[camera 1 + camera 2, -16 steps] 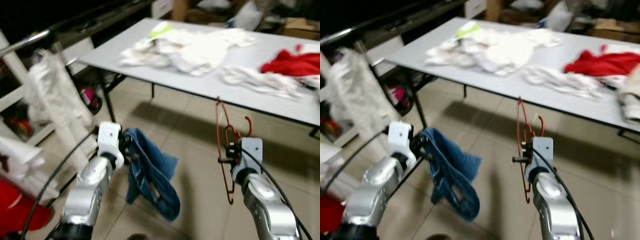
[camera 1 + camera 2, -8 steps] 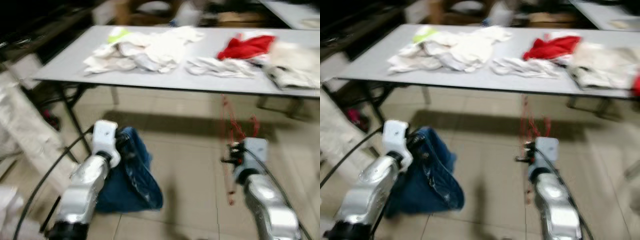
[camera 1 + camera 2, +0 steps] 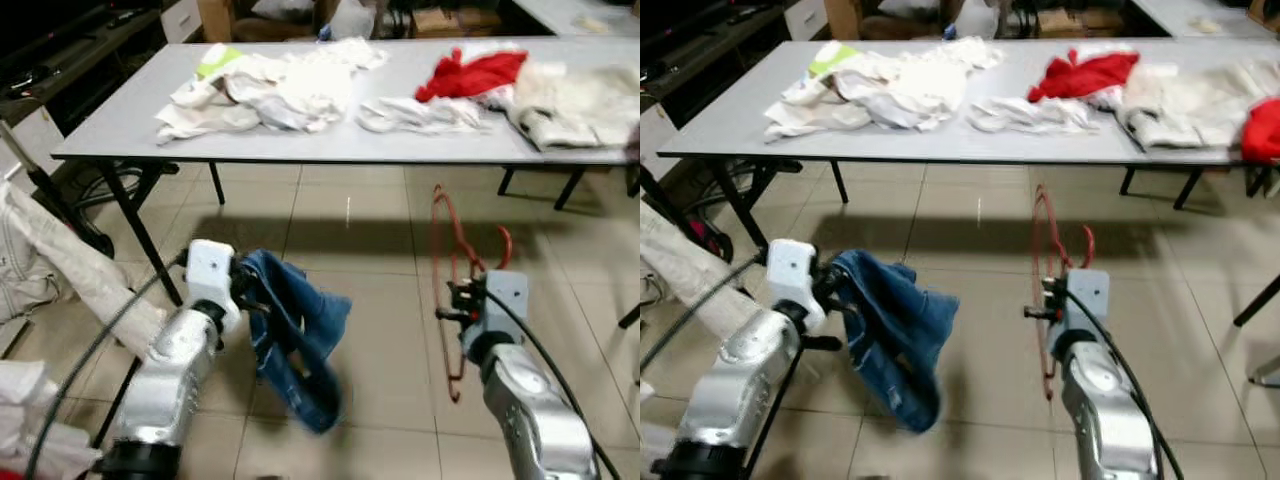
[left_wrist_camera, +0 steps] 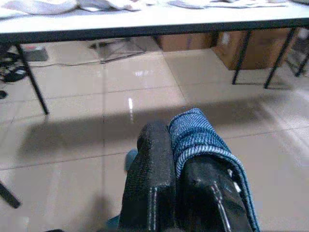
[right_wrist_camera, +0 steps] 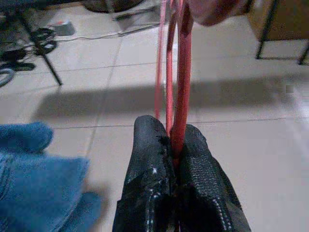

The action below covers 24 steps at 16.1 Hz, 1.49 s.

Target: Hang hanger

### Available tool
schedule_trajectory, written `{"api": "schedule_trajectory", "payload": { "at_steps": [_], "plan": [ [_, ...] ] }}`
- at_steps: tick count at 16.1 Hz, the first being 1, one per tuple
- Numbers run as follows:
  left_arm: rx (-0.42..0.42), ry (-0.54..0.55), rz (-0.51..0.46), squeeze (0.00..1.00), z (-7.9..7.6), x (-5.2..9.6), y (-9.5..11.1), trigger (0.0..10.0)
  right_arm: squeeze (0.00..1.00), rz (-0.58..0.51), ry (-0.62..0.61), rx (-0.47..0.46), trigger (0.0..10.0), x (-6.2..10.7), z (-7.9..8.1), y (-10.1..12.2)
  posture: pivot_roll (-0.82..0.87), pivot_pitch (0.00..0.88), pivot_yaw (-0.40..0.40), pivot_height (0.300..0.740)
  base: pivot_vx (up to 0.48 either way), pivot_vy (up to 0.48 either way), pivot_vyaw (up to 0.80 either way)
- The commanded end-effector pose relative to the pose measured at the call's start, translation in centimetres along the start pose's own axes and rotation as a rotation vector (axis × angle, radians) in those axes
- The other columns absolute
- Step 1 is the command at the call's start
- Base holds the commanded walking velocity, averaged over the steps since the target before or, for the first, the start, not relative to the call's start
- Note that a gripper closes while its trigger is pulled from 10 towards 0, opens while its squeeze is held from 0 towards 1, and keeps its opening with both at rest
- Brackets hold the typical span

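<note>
My right gripper [image 3: 452, 300] is shut on a red wire hanger [image 3: 447, 262], which stands upright from the fingers with its hook at the right; the right wrist view shows the hanger [image 5: 175, 58] pinched between the two black fingers [image 5: 149, 164]. My left gripper [image 3: 246, 295] is shut on blue jeans [image 3: 297, 340] that dangle above the tiled floor. In the left wrist view the denim [image 4: 195, 135] is folded over one black finger [image 4: 149, 164]. Both arms are held out low in front of a long grey table [image 3: 120, 130].
The table carries white clothes [image 3: 275, 85], a red garment [image 3: 470, 72] and a beige pile [image 3: 575, 100]. Its black legs [image 3: 135, 230] stand ahead on the left. White garments [image 3: 60, 265] hang at my left. Boxes [image 4: 241, 46] sit under the table.
The camera has turned and steadied, so the table sits square ahead. The jeans have swung to the right below my left gripper. Both grippers keep their holds.
</note>
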<state>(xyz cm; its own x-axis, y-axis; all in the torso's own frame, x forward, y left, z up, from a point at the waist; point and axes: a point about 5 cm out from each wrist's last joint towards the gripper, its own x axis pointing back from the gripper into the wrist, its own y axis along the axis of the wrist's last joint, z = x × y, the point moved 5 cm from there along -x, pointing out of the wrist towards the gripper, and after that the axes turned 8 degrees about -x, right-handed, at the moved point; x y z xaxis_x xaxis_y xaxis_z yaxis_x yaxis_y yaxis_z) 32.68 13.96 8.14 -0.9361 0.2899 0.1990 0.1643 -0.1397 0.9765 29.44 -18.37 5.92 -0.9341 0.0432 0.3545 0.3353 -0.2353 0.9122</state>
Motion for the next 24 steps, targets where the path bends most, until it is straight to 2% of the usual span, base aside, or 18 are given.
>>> {"api": "schedule_trajectory", "payload": {
  "at_steps": [1, 7, 12, 17, 20, 22, 24],
  "plan": [
    [-0.008, 0.030, -0.033, 0.00, 0.9, 0.2, 1.0, 10.0, 0.00, -0.012, 0.019, -0.007, 10.0, 0.0, 0.6, 0.3, -0.08, 0.000, 0.073, 0.740, 0.000, 0.000, 0.00],
    [0.012, 0.002, -0.069, 0.00, 0.5, 0.1, 1.6, 10.0, 0.00, -0.050, 0.045, -0.012, 10.0, -0.1, 1.1, 1.2, -0.09, 0.000, 0.072, 0.740, 0.000, 0.000, 0.00],
    [0.022, -0.012, -0.073, 0.00, 0.1, -0.1, 1.7, 10.0, 0.00, -0.056, 0.049, -0.001, 10.0, -0.1, 1.2, 1.3, -0.10, 0.000, 0.076, 0.740, 0.284, 0.000, 0.00],
    [0.039, 0.007, -0.082, 0.00, 0.5, -0.3, 1.9, 10.0, 0.00, -0.077, 0.071, 0.020, 10.0, -0.2, 1.6, 1.9, -0.10, 0.000, 0.074, 0.740, 0.365, 0.000, 0.00],
    [0.044, 0.016, -0.087, 0.00, 0.8, -0.3, 2.1, 10.0, 0.00, -0.072, 0.121, 0.085, 10.0, -0.3, 2.3, 2.1, -0.10, 0.000, 0.070, 0.740, 0.380, 0.000, 0.00],
    [0.045, 0.021, -0.088, 0.00, 1.0, -0.2, 2.1, 10.0, 0.00, -0.054, 0.172, 0.150, 10.0, -0.2, 3.4, 1.6, -0.10, 0.000, 0.066, 0.740, 0.382, 0.000, 0.80],
    [0.046, 0.025, -0.089, 0.00, 1.0, -0.1, 2.0, 10.0, 0.00, -0.050, 0.189, 0.152, 10.0, -0.1, 3.8, 1.4, -0.09, 0.000, 0.055, 0.740, 0.381, 0.000, 0.80]
  ]
}}
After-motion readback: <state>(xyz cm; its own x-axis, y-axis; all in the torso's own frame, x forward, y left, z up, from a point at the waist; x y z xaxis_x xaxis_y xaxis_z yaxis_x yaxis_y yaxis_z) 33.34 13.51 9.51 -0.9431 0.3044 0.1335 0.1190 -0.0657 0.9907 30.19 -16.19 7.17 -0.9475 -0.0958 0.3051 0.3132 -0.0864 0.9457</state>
